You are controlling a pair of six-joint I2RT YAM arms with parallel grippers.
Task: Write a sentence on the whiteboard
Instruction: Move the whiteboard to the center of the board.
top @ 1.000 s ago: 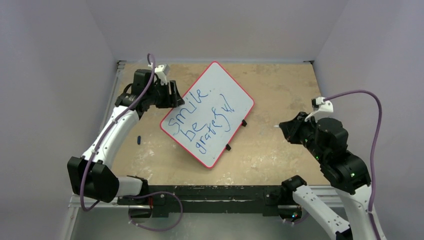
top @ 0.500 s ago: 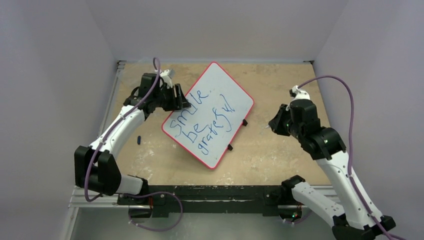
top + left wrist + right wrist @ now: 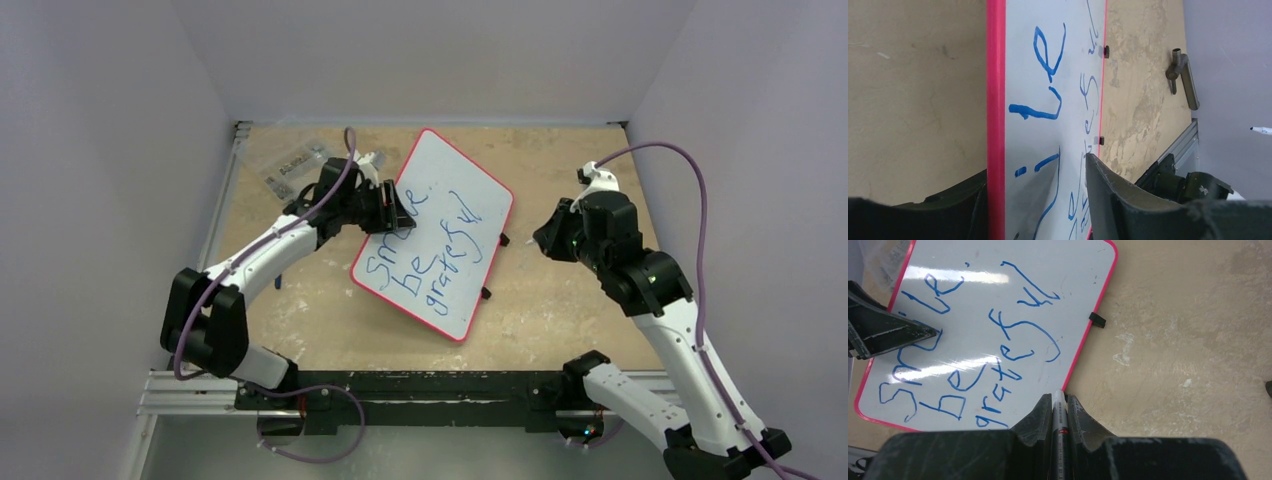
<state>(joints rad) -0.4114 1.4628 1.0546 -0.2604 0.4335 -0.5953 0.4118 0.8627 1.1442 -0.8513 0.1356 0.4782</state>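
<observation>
whiteboard (image 3: 450, 215) lies slanted on the table (image 3: 560, 300), sentence (image 3: 425, 255) across it: likely light, stiff, slick-faced, so take it by the rim. your left gripper (image 3: 395, 212) straddles the red edge, pinch unclear; your right gripper (image 3: 1058, 401) is clamped on the marker (image 3: 1058, 425).

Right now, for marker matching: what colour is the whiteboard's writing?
The writing is blue, clearest in the right wrist view.
</observation>
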